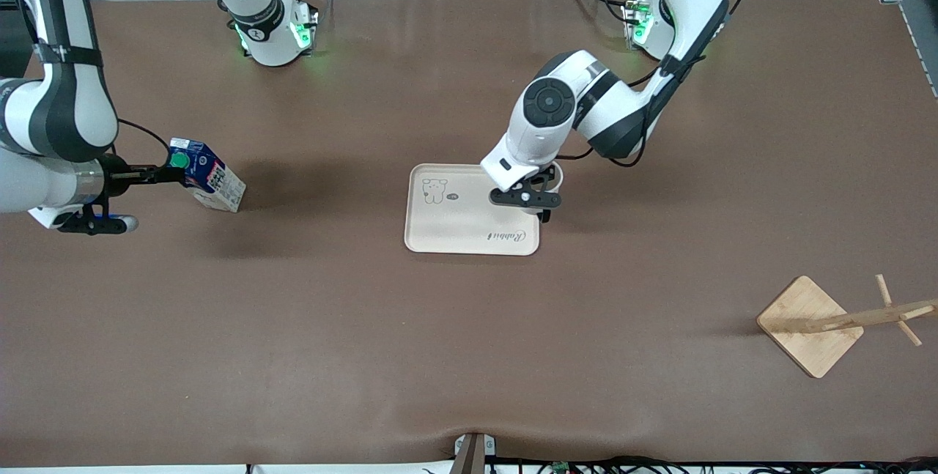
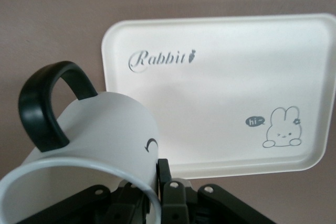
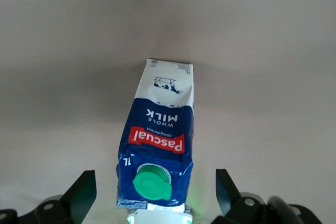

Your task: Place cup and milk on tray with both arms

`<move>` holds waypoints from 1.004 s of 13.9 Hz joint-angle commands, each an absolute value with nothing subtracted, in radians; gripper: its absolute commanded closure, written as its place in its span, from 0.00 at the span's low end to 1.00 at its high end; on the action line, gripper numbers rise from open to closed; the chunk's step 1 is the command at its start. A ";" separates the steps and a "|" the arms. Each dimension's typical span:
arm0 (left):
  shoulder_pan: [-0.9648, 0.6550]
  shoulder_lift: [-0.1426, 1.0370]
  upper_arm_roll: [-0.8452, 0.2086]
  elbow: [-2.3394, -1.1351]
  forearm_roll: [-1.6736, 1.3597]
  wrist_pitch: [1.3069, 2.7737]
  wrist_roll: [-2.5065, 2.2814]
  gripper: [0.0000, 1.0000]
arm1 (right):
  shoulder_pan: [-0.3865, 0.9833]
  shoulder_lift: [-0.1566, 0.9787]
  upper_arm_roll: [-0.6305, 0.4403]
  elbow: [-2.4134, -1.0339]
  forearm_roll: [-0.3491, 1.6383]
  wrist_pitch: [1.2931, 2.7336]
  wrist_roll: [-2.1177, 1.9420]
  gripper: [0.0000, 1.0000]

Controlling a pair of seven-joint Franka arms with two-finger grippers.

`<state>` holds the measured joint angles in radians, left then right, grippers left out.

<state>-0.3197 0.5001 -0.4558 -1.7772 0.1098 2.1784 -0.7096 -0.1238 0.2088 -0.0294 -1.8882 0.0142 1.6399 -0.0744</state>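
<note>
The cream tray [image 1: 454,221] lies mid-table; it also shows in the left wrist view [image 2: 220,103]. My left gripper [image 1: 546,204] hangs over the tray's edge at the left arm's end, shut on the white cup [image 1: 558,173]. Its fingers [image 2: 165,174] pinch the cup's wall [image 2: 100,129] at the rim, and the cup is tilted with its black handle up. The milk [image 1: 209,175] stands on the table toward the right arm's end. My right gripper [image 1: 172,171] is open at the carton's top. Its fingers stand wide on either side of the green-capped carton [image 3: 157,135] without touching it.
A wooden stand with a square base [image 1: 810,324] and a pegged post [image 1: 876,315] sits toward the left arm's end, nearer to the front camera than the tray. Both arm bases stand along the table's back edge.
</note>
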 commanded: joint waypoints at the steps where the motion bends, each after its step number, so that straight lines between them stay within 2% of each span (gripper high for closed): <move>1: -0.353 0.595 -0.454 -1.698 0.107 2.151 -0.712 1.00 | -0.133 0.127 -0.023 -1.994 0.026 1.681 -0.032 0.00; 6: -0.399 0.689 -0.451 -1.614 0.109 2.151 -0.715 1.00 | -0.126 0.097 -0.023 -2.065 0.026 1.721 0.011 0.00; 11: -0.410 0.713 -0.442 -1.612 0.110 2.137 -0.719 1.00 | -0.126 0.075 -0.023 -2.210 0.028 1.891 0.011 0.00; 12: -0.411 0.718 -0.442 -1.612 0.110 2.135 -0.726 0.97 | -0.129 0.075 -0.023 -2.236 0.028 1.925 0.012 0.14; 13: -0.410 0.718 -0.442 -1.611 0.113 2.137 -0.729 0.64 | -0.127 0.077 -0.023 -2.240 0.028 1.924 0.012 0.50; 14: -0.410 0.715 -0.442 -1.611 0.117 2.137 -0.730 0.23 | -0.124 0.075 -0.021 -2.232 0.028 1.902 0.012 0.89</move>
